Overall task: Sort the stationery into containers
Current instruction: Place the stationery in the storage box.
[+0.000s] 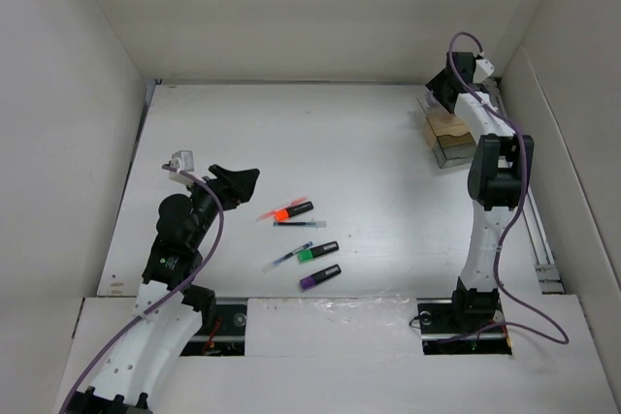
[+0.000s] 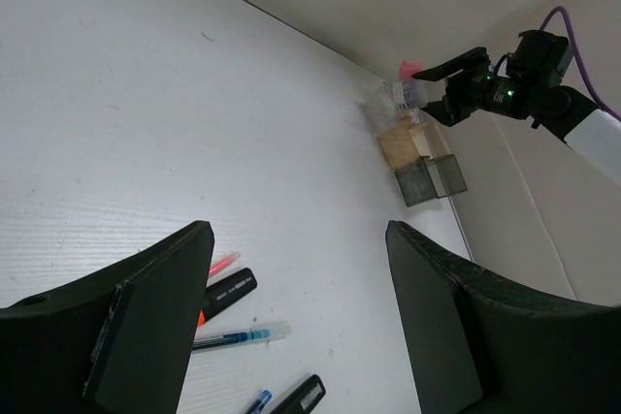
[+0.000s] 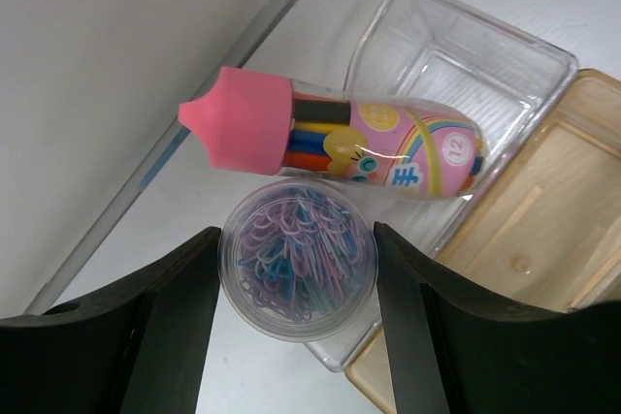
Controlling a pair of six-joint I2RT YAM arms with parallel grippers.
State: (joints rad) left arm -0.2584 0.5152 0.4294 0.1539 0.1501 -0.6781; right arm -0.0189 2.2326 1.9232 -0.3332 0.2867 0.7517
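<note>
The jar [image 3: 296, 259] of clips is held over the organiser's [image 3: 543, 55] corner, clamped in the right claw [image 3: 296, 238], probably for dropping in beside the pink-capped tube [image 3: 388, 147]. Highlighters [image 1: 315, 252] and pens [image 1: 299, 224] lie mid-worktop [image 1: 388, 191]. The left claw [image 2: 301, 239], jaws apart, hovers near them.

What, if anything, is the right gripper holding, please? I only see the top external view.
Observer: A round clear jar of coloured paper clips, between the right gripper's fingers.
Operator: Is anything stored yet?
Observer: A pink-capped tube of coloured pens lies across the organiser's clear compartment.
Operator: And the other arm?
Observer: The left gripper is open and empty; the orange highlighter lies beneath it.
</note>
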